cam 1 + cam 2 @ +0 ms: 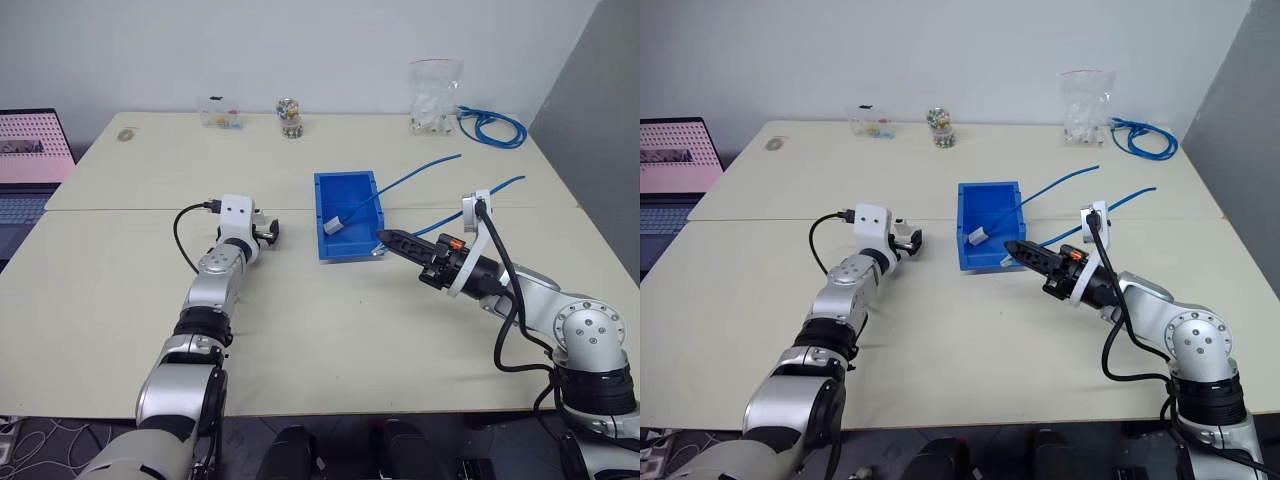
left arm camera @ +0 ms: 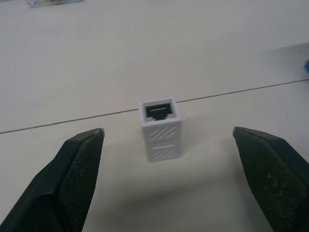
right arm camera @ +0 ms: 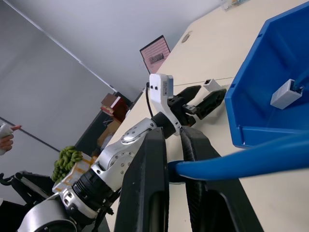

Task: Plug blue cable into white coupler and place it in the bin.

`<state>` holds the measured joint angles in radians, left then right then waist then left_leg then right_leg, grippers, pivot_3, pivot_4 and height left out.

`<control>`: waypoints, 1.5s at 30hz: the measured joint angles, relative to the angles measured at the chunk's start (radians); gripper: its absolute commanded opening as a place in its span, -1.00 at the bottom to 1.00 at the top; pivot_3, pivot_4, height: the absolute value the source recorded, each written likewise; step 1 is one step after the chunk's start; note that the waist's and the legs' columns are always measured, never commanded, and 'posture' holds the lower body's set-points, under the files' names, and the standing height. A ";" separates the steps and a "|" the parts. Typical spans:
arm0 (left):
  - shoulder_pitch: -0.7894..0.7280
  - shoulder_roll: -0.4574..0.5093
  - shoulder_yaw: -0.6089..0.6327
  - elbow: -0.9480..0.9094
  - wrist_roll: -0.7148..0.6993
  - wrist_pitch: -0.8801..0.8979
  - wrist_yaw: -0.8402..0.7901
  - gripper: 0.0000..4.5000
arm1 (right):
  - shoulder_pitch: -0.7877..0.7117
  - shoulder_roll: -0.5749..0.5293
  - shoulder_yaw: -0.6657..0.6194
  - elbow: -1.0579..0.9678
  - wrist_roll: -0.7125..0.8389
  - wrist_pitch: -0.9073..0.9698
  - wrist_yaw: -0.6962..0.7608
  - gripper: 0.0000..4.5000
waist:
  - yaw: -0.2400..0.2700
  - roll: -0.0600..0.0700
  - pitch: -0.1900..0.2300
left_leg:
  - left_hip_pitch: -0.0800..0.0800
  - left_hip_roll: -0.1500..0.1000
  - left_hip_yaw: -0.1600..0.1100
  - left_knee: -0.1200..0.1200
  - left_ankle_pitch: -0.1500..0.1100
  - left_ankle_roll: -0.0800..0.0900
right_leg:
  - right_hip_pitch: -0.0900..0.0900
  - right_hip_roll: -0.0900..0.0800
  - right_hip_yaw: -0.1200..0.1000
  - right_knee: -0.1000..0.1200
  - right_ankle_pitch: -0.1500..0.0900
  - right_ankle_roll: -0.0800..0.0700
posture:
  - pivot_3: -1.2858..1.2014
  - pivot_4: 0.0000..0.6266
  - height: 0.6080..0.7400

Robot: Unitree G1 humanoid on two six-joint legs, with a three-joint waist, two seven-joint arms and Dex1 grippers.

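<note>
Across the left eye view, the bin sits mid-table. Inside it lies a fitted coupler on the end of a second cable, which trails off toward 2 o'clock. The left gripper rests at the bin's 9 o'clock, and the right gripper at its 4 o'clock, just beside the near corner. The blue cable runs away from it toward 2 o'clock.

From the right eye view the layout reads the same.

Left wrist view: the white coupler stands upright on the table between the released, wide-spread fingers, socket up, touching neither.

Right wrist view: the right claw is clenched on the blue cable close to its end. I cannot make out the plug.

Judging from this, the mating step is in hand: cable gripped, coupler not yet taken. The next move calls for the left claw to close squarely on the coupler without tipping it, then for socket and plug to be lined up.
</note>
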<state>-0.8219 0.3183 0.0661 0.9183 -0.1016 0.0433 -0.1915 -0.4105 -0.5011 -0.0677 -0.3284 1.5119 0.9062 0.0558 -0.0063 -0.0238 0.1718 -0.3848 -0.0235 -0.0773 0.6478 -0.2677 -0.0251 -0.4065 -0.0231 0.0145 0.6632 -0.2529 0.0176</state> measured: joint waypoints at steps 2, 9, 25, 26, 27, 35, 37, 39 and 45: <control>-0.038 0.000 0.000 0.063 0.011 -0.031 -0.009 0.99 | 0.002 0.000 -0.003 -0.012 0.002 0.000 -0.015 -0.93 | -0.001 0.000 0.000 | 0.000 0.000 0.000 0.000 0.000 0.000 | 0.000 0.000 0.000 0.000 0.000 0.000 | 0.03 -0.52 1.00; -0.091 -0.001 0.010 0.181 0.040 -0.070 0.033 0.51 | 0.028 0.000 -0.031 -0.024 0.004 -0.001 -0.037 -0.93 | -0.001 0.000 0.000 | 0.000 0.000 0.000 0.000 0.000 0.000 | 0.000 0.000 0.000 0.000 0.000 0.000 | 0.03 -0.52 1.00; -0.115 0.003 0.018 0.237 0.065 -0.097 0.024 -0.66 | 0.045 0.014 -0.041 -0.030 0.009 -0.006 -0.056 -0.93 | -0.001 0.000 0.000 | 0.000 0.000 0.000 0.000 0.000 0.000 | 0.000 0.000 0.000 0.001 0.000 0.000 | 0.03 -0.52 1.00; -0.114 0.003 0.017 0.237 0.069 -0.097 0.023 -0.66 | 0.046 0.014 -0.042 -0.030 0.008 -0.006 -0.055 -0.93 | -0.001 0.000 0.000 | 0.000 0.000 0.000 0.000 0.000 0.000 | 0.000 0.000 0.000 0.001 0.000 0.000 | 0.03 -0.52 1.00; -0.114 0.003 0.016 0.236 0.073 -0.097 0.023 -0.66 | 0.047 0.014 -0.045 -0.030 0.008 -0.006 -0.055 -0.93 | -0.001 -0.001 0.000 | 0.000 0.000 0.000 0.000 0.000 0.000 | 0.000 0.000 0.000 0.001 0.000 0.000 | 0.03 -0.52 1.00; 0.310 0.195 -0.160 -0.554 -0.099 0.178 -0.618 -0.66 | 0.051 -0.044 -0.036 -0.050 -0.049 0.010 0.010 -0.93 | -0.033 0.000 0.000 | 0.000 0.002 0.001 -0.002 0.000 -0.001 | -0.002 -0.001 0.007 0.000 -0.001 -0.002 | 0.03 -0.52 1.00; 0.422 0.295 -0.208 -0.779 -0.179 0.292 -0.783 -0.66 | 0.049 -0.060 -0.024 -0.048 -0.087 0.021 0.046 -0.93 | -0.031 0.000 0.001 | 0.000 0.002 -0.002 -0.002 0.000 -0.001 | -0.003 0.000 0.005 0.001 -0.001 -0.003 | 0.03 -0.52 1.00; 0.497 0.397 -0.240 -0.958 -0.236 0.351 -0.908 -0.66 | 0.038 -0.080 0.004 -0.050 -0.126 0.030 0.095 -0.93 | -0.031 0.001 0.002 | 0.001 0.003 -0.002 -0.002 0.000 -0.001 | -0.002 0.001 0.004 0.002 -0.001 -0.004 | 0.03 -0.52 1.00; 0.498 0.181 -0.339 -0.976 -0.225 0.257 -0.909 -0.66 | -0.027 -0.156 0.194 -0.099 -0.384 0.017 0.330 -0.93 | 0.001 0.010 0.001 | 0.002 0.000 0.001 0.000 0.003 0.004 | 0.003 0.002 0.001 -0.001 -0.002 0.005 | 0.03 -0.52 1.00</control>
<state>-0.3238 0.4993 -0.2725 -0.0580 -0.3262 0.3007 -1.1004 -0.4372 -0.6574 0.1264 -0.4277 1.1276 0.9229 0.3859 -0.0056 -0.0134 0.1729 -0.3830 -0.0239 -0.0768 0.6483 -0.2647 -0.0207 -0.4039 -0.0211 0.0151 0.6627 -0.2552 0.0222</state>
